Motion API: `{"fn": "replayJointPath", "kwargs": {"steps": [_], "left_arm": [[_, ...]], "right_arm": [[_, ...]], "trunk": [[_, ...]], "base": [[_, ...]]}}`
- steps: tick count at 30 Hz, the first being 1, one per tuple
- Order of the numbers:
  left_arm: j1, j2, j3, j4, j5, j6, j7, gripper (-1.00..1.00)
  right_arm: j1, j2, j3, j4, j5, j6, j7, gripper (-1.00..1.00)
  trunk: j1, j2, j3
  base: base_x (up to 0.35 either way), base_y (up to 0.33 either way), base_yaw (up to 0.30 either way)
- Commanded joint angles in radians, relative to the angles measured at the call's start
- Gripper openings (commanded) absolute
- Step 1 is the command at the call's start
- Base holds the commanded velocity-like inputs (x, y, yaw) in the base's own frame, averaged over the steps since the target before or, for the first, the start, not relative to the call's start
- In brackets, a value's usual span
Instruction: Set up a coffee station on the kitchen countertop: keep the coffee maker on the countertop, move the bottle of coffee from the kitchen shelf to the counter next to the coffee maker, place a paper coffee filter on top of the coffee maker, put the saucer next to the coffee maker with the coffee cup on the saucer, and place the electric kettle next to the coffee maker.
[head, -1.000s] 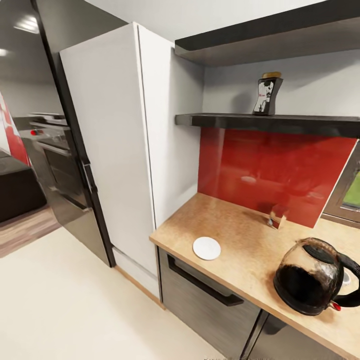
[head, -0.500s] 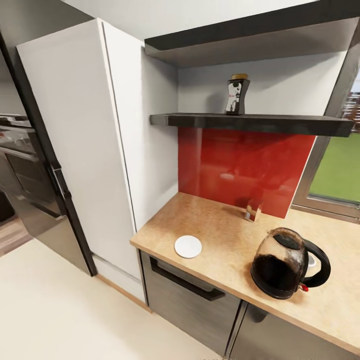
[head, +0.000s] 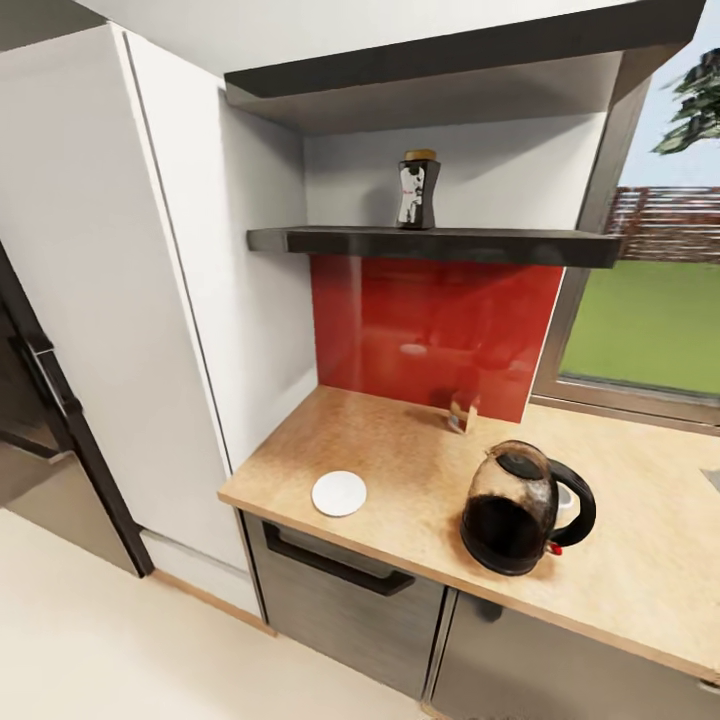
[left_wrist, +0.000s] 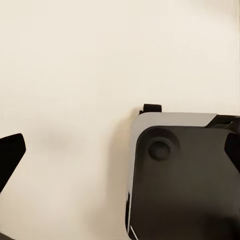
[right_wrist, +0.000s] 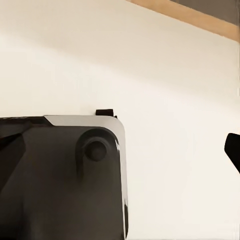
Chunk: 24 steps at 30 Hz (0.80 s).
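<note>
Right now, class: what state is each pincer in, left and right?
Left pincer: open, holding nothing, pointed at the pale floor.
Right pincer: open, holding nothing, over the same floor.

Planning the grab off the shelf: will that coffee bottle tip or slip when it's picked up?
The coffee bottle stands tall and narrow on the shelf, so a sideways nudge could probably topple it. Its pinched waist may help fingers seat. It looks rigid, perhaps glass, so likely breakable.
</note>
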Motion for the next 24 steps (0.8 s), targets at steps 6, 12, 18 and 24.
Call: {"fn": "replayJointPath", "kwargs": {"steps": [6, 12, 18, 24], "left_arm": [[0.000, 0.000, -0.008, 0.002, 0.006, -0.004, 0.001, 1.00], [0.000, -0.001, -0.008, 0.003, 0.005, -0.004, 0.001, 1.00], [0.000, 0.000, -0.008, 0.004, 0.006, -0.004, 0.002, 1.00], [0.000, 0.000, -0.008, 0.004, 0.006, -0.004, 0.002, 1.00]], "right_arm": [[0.000, 0.000, -0.005, 0.000, 0.001, -0.003, 0.001, 1.00], [0.000, 0.000, -0.005, 0.000, 0.001, -0.003, 0.001, 1.00], [0.000, 0.000, -0.005, 0.001, 0.001, -0.003, 0.001, 1.00], [0.000, 0.000, -0.005, 0.001, 0.001, -0.003, 0.001, 1.00]], "trunk": [[0.001, -0.002, -0.002], [0.001, -0.002, -0.002], [0.001, -0.002, -0.002], [0.001, -0.002, -0.002]], "base": [[0.000, 0.000, -0.267], [-0.001, 0.001, -0.267], [-0.144, 0.135, -0.267], [-0.184, 0.172, -0.267]]}}
